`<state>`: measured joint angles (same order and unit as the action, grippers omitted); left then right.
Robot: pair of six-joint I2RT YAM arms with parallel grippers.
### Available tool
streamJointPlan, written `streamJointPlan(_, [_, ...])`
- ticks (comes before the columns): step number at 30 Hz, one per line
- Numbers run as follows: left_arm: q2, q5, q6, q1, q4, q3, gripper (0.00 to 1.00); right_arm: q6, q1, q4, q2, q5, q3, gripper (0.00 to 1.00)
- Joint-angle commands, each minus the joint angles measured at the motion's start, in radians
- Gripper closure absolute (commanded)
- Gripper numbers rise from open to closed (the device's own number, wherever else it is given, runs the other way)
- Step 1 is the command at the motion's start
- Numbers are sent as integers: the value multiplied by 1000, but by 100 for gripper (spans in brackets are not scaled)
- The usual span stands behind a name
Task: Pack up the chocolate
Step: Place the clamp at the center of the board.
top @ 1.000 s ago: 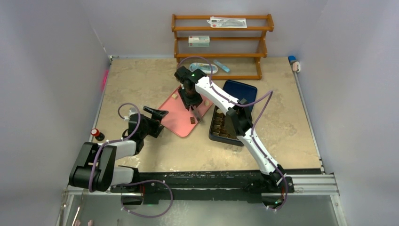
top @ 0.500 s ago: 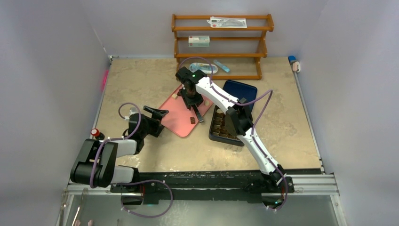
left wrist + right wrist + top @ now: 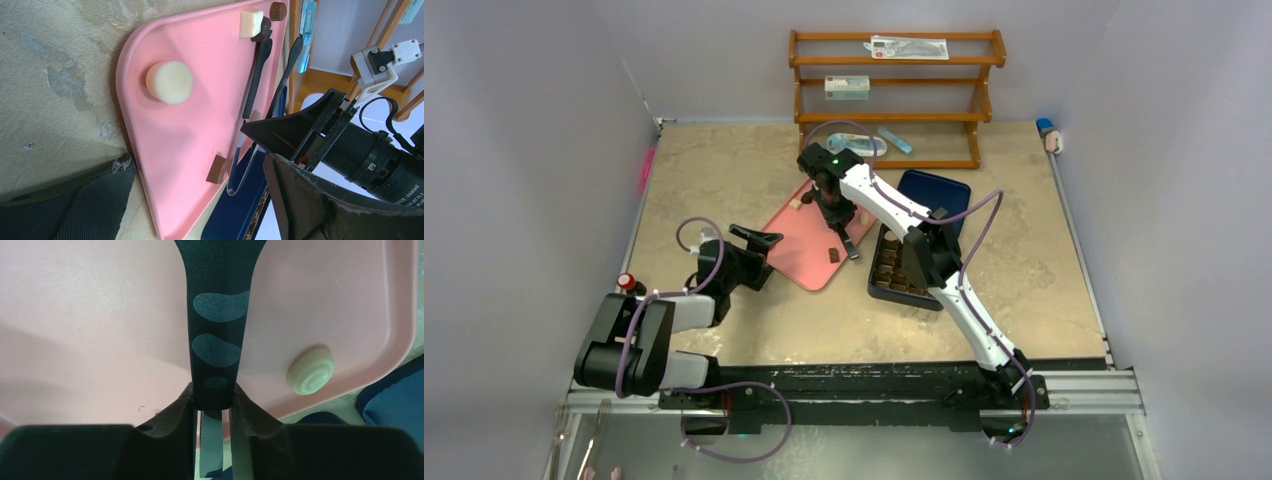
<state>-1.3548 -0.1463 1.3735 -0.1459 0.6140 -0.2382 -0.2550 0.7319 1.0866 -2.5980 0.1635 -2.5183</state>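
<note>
My right hand (image 3: 212,410) has just tightened on the tongs (image 3: 216,315), tips beside a dark chocolate (image 3: 263,27) at the tray's (image 3: 165,150) corner: a pick beginning, I judge. Left hand (image 3: 762,240) gapes, idle.

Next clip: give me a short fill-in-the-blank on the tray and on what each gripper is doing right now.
1. Loose chocolate pieces lie on a ____ tray.
2. The right gripper has its jaws shut on a pair of black ____.
3. The left gripper has its jaws ____, holding nothing.

Missing words: pink; tongs; open.
</note>
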Motion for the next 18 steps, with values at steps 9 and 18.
streamJointPlan(9, [-6, 19, -21, 5, -108, 17, 0, 17, -1, -31, 89, 80, 103, 100])
streamJointPlan(18, [69, 40, -25, 5, -166, 35, 0, 7, 17, -77, 219, 86, 174, 100])
